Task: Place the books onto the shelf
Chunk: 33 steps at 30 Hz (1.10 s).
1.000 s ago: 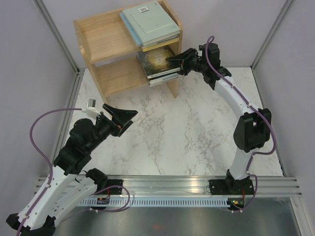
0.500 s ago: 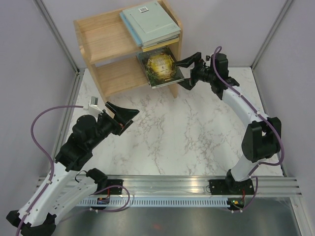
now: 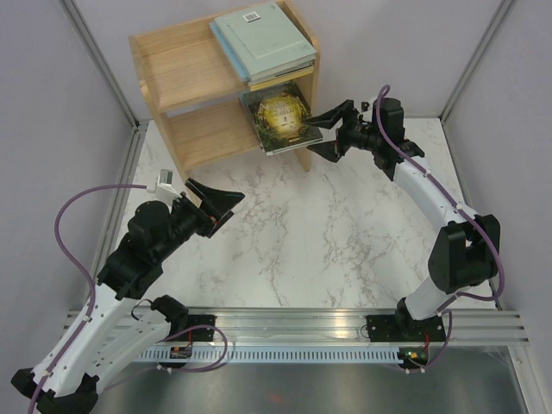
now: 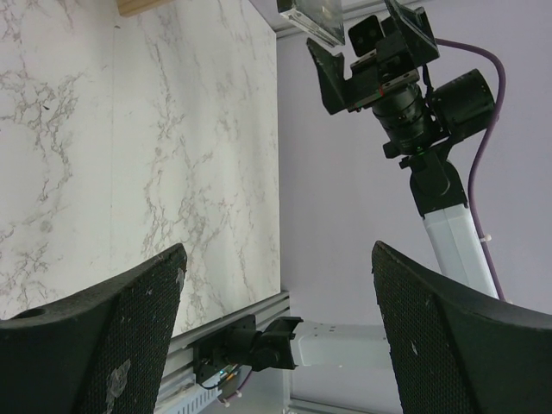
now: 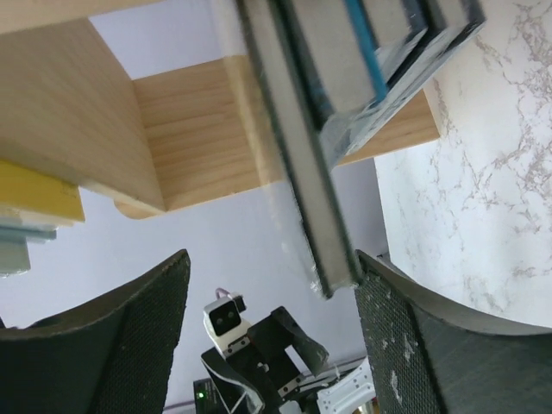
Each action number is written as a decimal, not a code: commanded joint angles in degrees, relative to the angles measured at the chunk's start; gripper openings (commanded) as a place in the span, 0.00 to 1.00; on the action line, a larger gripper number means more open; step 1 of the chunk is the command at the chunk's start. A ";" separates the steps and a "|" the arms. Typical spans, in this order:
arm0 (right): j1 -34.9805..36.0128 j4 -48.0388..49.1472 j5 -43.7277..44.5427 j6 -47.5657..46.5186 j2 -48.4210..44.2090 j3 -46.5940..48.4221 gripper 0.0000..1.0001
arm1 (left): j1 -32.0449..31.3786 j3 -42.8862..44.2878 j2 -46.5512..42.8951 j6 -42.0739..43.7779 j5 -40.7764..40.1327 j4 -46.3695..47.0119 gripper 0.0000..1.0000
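Two piles of thin paperback books (image 3: pixel 269 53) are seen on the small two-tier light-wood shelf (image 3: pixel 185 78), both pushed to its right end. A pale grey-green cover (image 3: pixel 254 34) tops the upper tier's pile, and a dark green-gold cover (image 3: pixel 281 118) tops the lower tier's. The lower pile is skewed, and its near edges jut out past the shelf's front edge, over the white marble-patterned bench (image 3: pixel 328 233). The right hand (image 3: pixel 312 134) is held just off that jutting corner, jaws spread wide, nothing gripped. From its wrist camera, the book edges (image 5: pixel 315 147) are seen reaching toward the gap between the fingers. Bare wood is shown on the left halves of both tiers. The left hand (image 3: pixel 228 214) is held over the bench's left side, wide open and empty, well apart from the shelf. Open marble is left between the two arms.
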 commanded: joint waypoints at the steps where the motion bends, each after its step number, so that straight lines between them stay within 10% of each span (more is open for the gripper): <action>1: 0.02 1.21 -1.09 -0.56 -3.27 0.70 0.77 | 0.30 1.96 -0.13 2.35 -0.04 0.90 0.89; 7: 0.02 1.21 -1.27 -1.18 -2.66 0.87 0.46 | 0.30 2.05 -0.21 2.26 -0.04 0.98 0.89; 33: 0.64 3.32 2.77 1.02 7.10 10.45 0.13 | 0.39 2.31 -2.76 2.18 -1.80 -2.00 0.89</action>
